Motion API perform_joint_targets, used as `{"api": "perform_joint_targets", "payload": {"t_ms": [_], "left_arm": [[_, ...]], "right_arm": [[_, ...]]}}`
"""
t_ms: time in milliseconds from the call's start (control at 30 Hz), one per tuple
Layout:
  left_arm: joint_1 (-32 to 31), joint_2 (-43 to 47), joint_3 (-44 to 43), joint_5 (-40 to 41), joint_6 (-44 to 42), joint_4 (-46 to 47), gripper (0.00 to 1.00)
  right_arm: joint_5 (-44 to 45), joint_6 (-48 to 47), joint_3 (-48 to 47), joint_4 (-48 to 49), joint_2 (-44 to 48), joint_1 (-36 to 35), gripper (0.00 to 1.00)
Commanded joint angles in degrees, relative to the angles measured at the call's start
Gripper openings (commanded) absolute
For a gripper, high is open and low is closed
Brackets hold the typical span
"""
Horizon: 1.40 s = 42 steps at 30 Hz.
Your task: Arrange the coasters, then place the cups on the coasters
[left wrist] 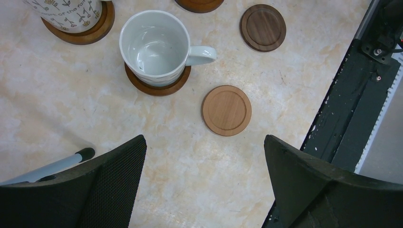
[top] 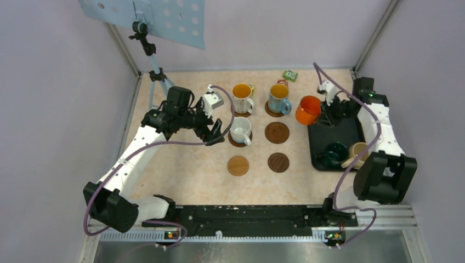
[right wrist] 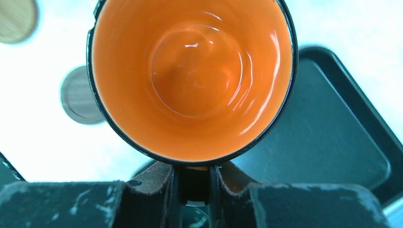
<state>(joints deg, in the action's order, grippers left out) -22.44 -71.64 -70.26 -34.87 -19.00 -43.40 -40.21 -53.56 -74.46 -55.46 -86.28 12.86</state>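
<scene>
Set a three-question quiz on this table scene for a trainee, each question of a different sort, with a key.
1. True or false: the right pincer is shut on the glossy orange ceramic mug.
2. How many of the round brown wooden coasters carry no mug? A) two B) three C) four
3. Name the two mugs sitting in the black rectangular tray.
Key: 1 true; 2 B; 3 the dark green ceramic mug and the beige ceramic mug.
</scene>
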Motion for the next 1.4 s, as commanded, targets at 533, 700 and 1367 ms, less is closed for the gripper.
{"api": "perform_joint_targets", "payload": {"t_ms": [533, 700, 1367], "left_arm": [[0.3, 3.8, -1.5, 1.6, 4.1, 4.2, 0.99], [1.3, 5.0, -1.8, 3.3, 6.5, 4.9, 0.99], [2.9, 10.1, -0.5, 12.2, 12.1, 10.2, 0.99]], "right_arm": [[14.5, 47.8, 13.2, 17.7, 15.7, -40.1, 0.0], [21.0, 50.2, 14.1, 23.9, 14.6, -50.4, 0.0], [56.1, 71.4, 13.4, 35.6, 3.8, -77.4, 0.0]]}}
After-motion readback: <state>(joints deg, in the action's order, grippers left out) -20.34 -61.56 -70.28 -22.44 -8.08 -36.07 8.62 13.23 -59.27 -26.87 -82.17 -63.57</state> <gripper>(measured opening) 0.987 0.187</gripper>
